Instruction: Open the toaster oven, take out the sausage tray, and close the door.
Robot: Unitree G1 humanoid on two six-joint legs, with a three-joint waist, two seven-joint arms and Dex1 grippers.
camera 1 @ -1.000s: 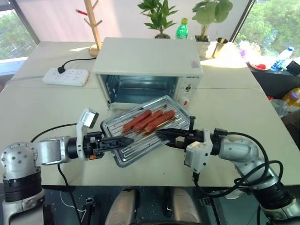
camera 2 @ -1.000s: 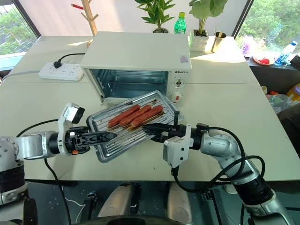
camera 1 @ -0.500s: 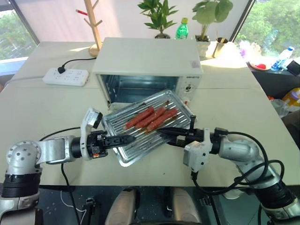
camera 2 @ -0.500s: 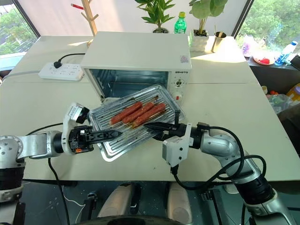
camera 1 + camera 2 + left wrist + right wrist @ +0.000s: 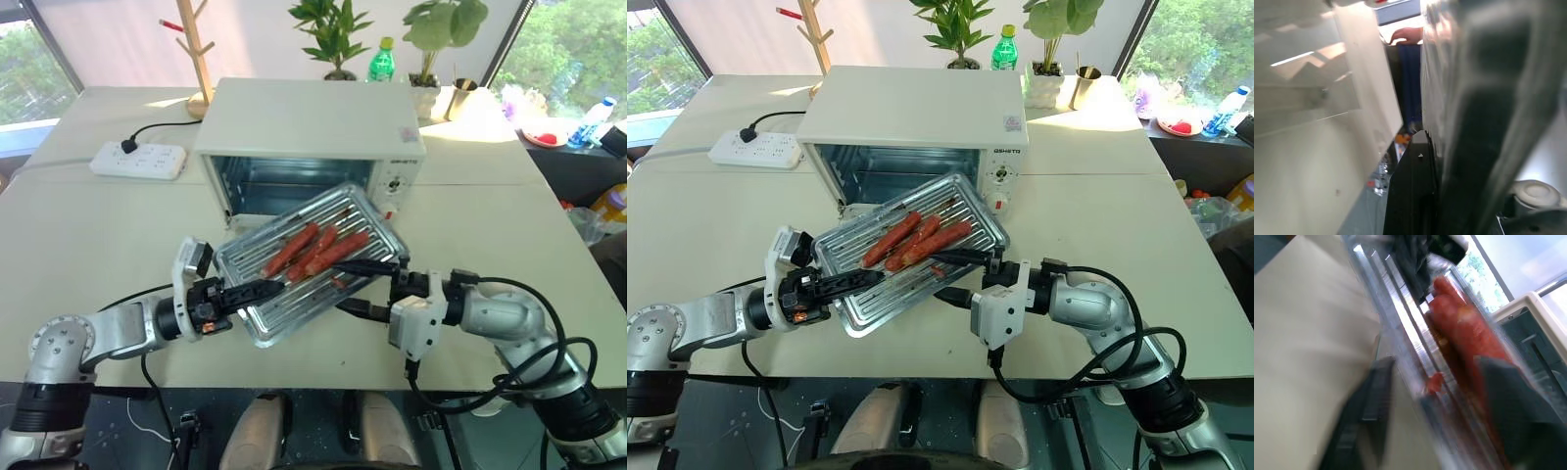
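Sausage tray is out of the toaster oven, tilted above the table just before the open cavity. Left gripper is clamped on its near-left rim; right gripper stands spread, one finger above and one below the right edge, apparently not gripping. Next comes setting it down level, or the three red sausages may roll; the door, hidden beneath, awaits closing.

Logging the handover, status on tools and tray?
Left tool shut on sausage tray. Right tool open, astride tray's edge. Tray tilted, out of toaster oven, door down. Nothing in the way.
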